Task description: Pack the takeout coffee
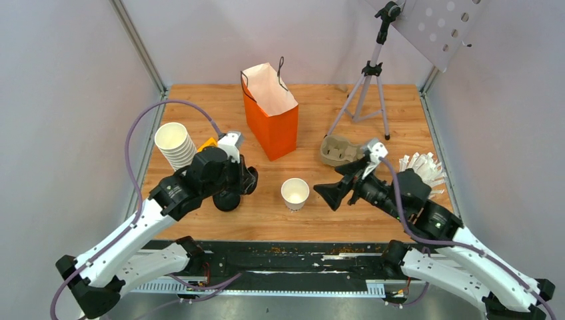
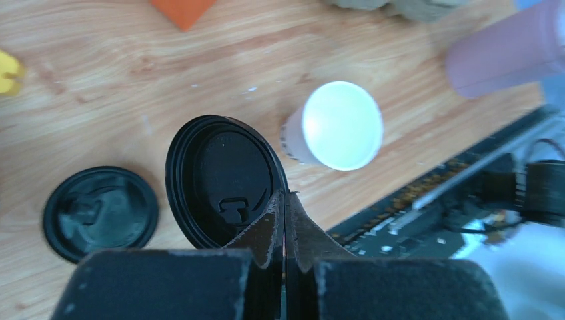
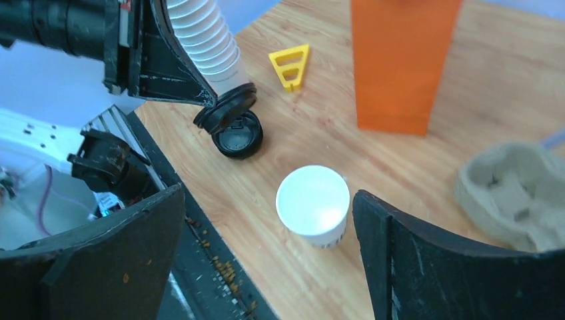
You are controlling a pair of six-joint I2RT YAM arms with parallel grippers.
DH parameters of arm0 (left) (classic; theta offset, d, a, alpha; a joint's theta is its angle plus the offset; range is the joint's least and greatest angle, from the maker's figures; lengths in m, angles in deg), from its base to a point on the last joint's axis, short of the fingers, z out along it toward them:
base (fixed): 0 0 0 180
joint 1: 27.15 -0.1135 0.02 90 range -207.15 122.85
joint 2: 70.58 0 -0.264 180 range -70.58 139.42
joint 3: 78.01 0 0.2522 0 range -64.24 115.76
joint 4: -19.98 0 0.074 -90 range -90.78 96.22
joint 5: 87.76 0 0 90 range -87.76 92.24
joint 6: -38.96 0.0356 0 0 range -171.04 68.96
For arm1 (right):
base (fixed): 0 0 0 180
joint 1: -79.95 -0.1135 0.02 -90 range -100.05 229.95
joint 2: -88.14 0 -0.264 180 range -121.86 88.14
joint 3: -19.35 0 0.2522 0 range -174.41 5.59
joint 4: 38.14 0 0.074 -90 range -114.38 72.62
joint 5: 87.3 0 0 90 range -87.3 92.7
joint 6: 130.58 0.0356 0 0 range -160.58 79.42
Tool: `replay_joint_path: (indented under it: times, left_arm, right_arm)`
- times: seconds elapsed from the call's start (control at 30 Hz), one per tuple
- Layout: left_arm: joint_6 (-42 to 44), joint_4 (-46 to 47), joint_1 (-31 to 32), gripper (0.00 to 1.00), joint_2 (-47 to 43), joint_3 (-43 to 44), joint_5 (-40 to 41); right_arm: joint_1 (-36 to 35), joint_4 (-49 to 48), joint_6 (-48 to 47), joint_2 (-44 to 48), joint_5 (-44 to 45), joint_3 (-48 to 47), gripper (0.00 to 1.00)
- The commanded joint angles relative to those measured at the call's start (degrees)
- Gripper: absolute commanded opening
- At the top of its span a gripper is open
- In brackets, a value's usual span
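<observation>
No capped takeout coffee is in view. A small white cup (image 1: pixel 294 193) (image 2: pixel 341 125) (image 3: pixel 313 203) stands lidless near the table's front edge. My left gripper (image 1: pixel 234 185) (image 2: pixel 285 200), left of the cup, is shut on the rim of a black lid (image 2: pixel 223 177) (image 3: pixel 226 105), which it holds tilted well above the wood. A second black lid (image 2: pixel 100 213) (image 3: pixel 238 137) lies flat below it. My right gripper (image 1: pixel 336 183) (image 3: pixel 268 195) is open, just right of the cup, and nothing sits between its fingers.
An orange paper bag (image 1: pixel 270 113) (image 3: pixel 403 60) stands open at mid-back. A stack of lidless cups (image 1: pixel 174 143) (image 3: pixel 206 40) is behind the left gripper, with a yellow triangle (image 3: pixel 291 65) nearby. A pulp cup carrier (image 1: pixel 338 150) (image 3: pixel 516 193), white packets (image 1: pixel 421 170) and a tripod (image 1: pixel 366 93) are on the right.
</observation>
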Motion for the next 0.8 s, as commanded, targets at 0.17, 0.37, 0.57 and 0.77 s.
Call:
replay_joint_path:
  times: [0.17,0.37,0.57,0.77]
  left_arm:
    - [-13.1,9.6,0.0,0.00,-6.5,2.0,-17.1]
    - [-18.4,14.4,0.0,0.00,-8.2,2.9,-22.1]
    - [-22.4,19.7,0.0,0.00,-7.8,2.8,-26.2]
    - [-17.7,14.9,0.0,0.00,-7.5,3.3,-23.4]
  right_arm:
    - [-0.6,-48.9,-23.8,-5.7,-13.8,13.6,0.99]
    - [-0.8,-54.8,-30.4,-11.6,-20.5,15.7,1.00]
    - [-4.7,-61.5,-35.6,-15.7,-20.4,17.2,1.00]
    - [-7.2,-61.3,-36.1,-17.4,-15.1,17.7,1.00]
